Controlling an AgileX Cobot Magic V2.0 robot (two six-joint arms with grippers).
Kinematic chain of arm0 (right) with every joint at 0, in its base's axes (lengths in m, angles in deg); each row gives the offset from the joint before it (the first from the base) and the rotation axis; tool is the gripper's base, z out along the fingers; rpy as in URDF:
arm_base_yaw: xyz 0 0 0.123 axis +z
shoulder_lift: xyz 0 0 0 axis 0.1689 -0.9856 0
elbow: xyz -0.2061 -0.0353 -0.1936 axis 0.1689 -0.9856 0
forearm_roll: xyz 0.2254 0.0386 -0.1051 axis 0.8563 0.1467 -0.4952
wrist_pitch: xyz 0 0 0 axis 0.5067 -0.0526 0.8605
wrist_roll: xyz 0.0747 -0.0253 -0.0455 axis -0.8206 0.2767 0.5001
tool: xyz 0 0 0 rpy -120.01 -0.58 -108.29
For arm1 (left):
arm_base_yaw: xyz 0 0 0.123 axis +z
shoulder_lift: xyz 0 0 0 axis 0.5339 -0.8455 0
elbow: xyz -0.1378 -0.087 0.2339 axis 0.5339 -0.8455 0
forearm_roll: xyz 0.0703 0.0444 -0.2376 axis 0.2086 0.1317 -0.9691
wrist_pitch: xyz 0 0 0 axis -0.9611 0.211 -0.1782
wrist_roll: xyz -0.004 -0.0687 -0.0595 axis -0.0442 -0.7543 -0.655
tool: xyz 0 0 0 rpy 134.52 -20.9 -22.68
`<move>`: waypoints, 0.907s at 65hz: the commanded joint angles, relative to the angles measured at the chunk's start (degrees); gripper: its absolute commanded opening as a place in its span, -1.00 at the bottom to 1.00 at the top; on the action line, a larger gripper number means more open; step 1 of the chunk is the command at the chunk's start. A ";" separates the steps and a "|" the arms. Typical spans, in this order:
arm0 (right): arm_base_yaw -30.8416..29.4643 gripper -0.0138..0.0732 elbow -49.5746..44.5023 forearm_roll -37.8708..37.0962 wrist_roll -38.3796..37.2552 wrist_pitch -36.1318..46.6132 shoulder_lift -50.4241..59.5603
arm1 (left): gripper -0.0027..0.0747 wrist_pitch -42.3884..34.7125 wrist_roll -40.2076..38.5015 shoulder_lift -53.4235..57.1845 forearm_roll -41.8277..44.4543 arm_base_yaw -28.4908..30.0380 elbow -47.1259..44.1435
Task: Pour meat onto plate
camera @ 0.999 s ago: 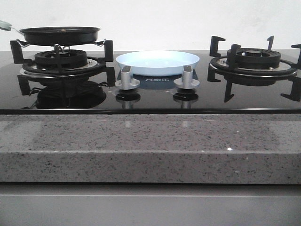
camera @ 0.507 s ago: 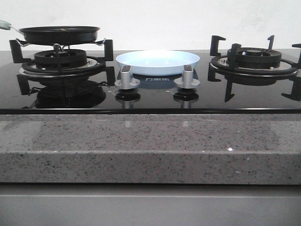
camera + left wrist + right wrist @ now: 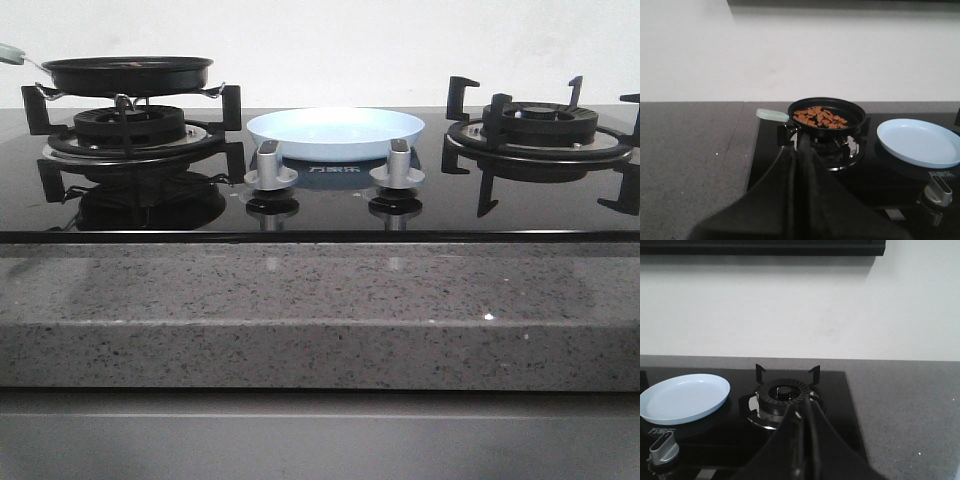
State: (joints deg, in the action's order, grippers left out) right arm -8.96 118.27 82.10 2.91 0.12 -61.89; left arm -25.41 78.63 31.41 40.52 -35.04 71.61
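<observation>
Reddish-brown meat [image 3: 819, 117] chunks lie heaped in a black frying pan [image 3: 827, 114] that rests on the left burner; the pan [image 3: 127, 72] has a pale green handle [image 3: 772, 115]. The pale blue plate [image 3: 335, 132] sits on the black glass between the two burners, with nothing on it [image 3: 918, 142] [image 3: 684, 397]. My left gripper [image 3: 803, 145] is shut, holding nothing, short of the pan. My right gripper [image 3: 802, 412] is shut and holds nothing, in front of the right burner. Neither arm shows in the front view.
Two silver knobs [image 3: 270, 168] [image 3: 398, 166] stand in front of the plate. The right burner [image 3: 540, 130] with its black grate is bare. A speckled grey counter edge [image 3: 320, 315] runs along the front, and a white wall stands behind the hob.
</observation>
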 commanded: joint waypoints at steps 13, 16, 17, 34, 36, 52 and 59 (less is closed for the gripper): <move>-0.28 -0.96 5.21 -0.94 0.23 -0.91 -9.02 | -0.98 -0.83 -0.53 -6.91 -0.92 0.00 4.44; -0.28 -0.96 5.21 -0.94 0.23 -0.91 -9.59 | -0.98 -1.06 -0.53 -7.15 -0.92 0.00 4.16; -0.28 -0.96 5.21 -0.94 0.23 -0.97 -9.78 | -0.98 -1.07 -0.53 -7.15 -0.92 0.00 3.88; -0.16 -0.94 5.21 -0.64 0.23 -3.31 -12.26 | -0.98 -1.68 -0.53 -7.25 -0.92 0.00 1.63; -0.12 -0.90 5.21 -0.63 0.23 -3.93 -12.49 | -0.96 -1.68 -0.53 -7.25 -0.92 0.00 1.60; 2.07 0.23 5.27 0.00 0.23 -7.96 -14.62 | 0.19 -1.68 -0.53 -8.76 -0.92 0.00 1.60; 4.23 0.32 6.44 0.65 0.23 -11.09 -17.30 | 0.41 -0.37 -0.05 -11.10 -0.92 0.00 2.98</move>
State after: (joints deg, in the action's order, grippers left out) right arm -5.87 122.03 82.46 2.91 -12.79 -76.82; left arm -22.18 78.63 22.60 40.26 -35.04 71.87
